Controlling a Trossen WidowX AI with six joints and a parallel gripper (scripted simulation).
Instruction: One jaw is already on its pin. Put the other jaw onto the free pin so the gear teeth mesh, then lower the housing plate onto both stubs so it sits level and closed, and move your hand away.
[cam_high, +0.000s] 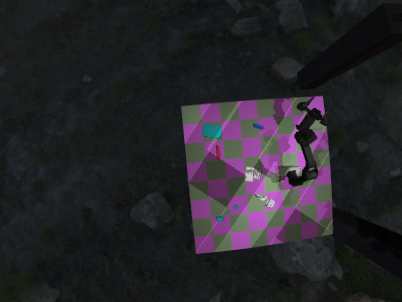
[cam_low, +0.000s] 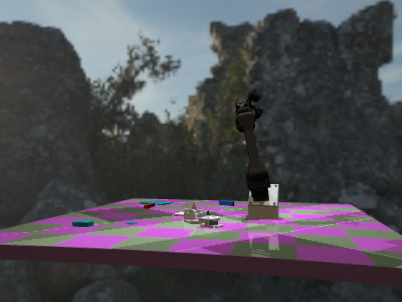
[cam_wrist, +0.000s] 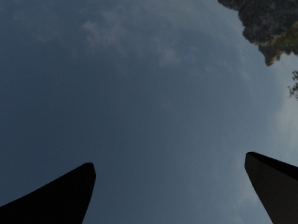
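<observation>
My gripper (cam_high: 319, 106) (cam_low: 248, 103) (cam_wrist: 170, 167) is open and empty, raised high above the table's back right part, far from the white parts. One white part (cam_high: 249, 175) (cam_low: 190, 215) stands near the middle of the table. A second white part (cam_high: 270, 203) (cam_low: 210, 220) lies beside it, with a thin piece reaching towards the first. Which of these are the jaws, the pins or the housing plate is too small to tell, and so is whether any teeth mesh. The wrist view shows only sky and rock beyond the fingers.
The checkered table (cam_high: 205, 243) (cam_low: 200, 254) also holds a teal plate (cam_high: 212, 131) (cam_low: 156, 203), a red bar (cam_high: 218, 152) (cam_low: 149, 205), a blue bar (cam_high: 258, 126) (cam_low: 226, 203) and two small teal pieces (cam_high: 220, 218) (cam_low: 83, 223). The arm's base is at the right.
</observation>
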